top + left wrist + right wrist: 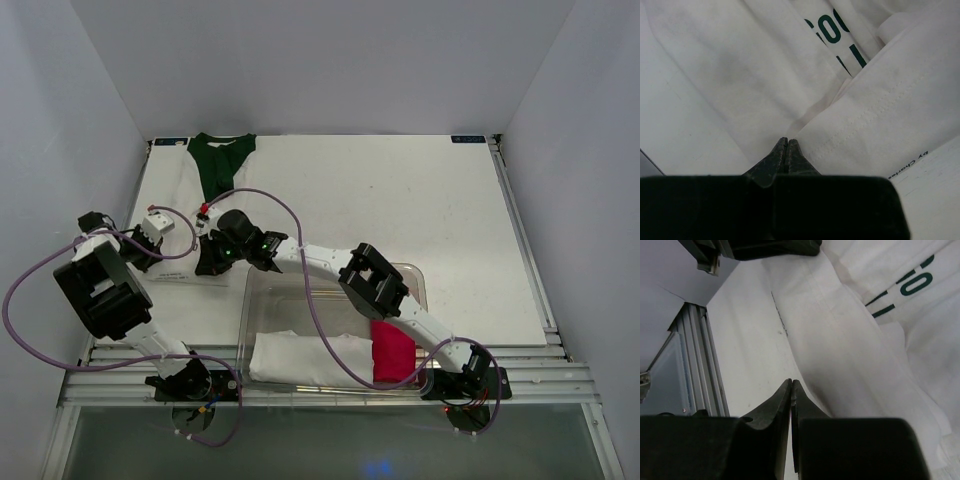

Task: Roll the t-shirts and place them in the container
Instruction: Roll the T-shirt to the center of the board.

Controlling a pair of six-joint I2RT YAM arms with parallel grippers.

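We start at the left gripper (786,146). Its jaws are pressed tight together, and the tips rest at a crease of the white t-shirt (755,65) where a stitched hem meets a softer fold. We cannot tell whether a thin layer of cloth is caught between them. From these tips the shirt spreads forward and to both sides, with its dark green lettering (832,30) farther ahead and to the right.

The right gripper (791,386) is closed just as tightly, its tips at the shirt's edge. Bare counter (745,345) lies ahead to its left and the cloth ahead to its right. That edge runs straight away from the tips toward the left arm (765,246), so we judge that the shirt's long axis lies between the two grippers, with both about equally near it. A roll would likely travel along that line.

Well beyond both grippers, the green collar end of the same t-shirt (222,160) lies loose at the counter's far edge, not yet rolled. Behind the right gripper, a clear bin (425,285) holds a white roll (305,358) and a pink roll (393,350).
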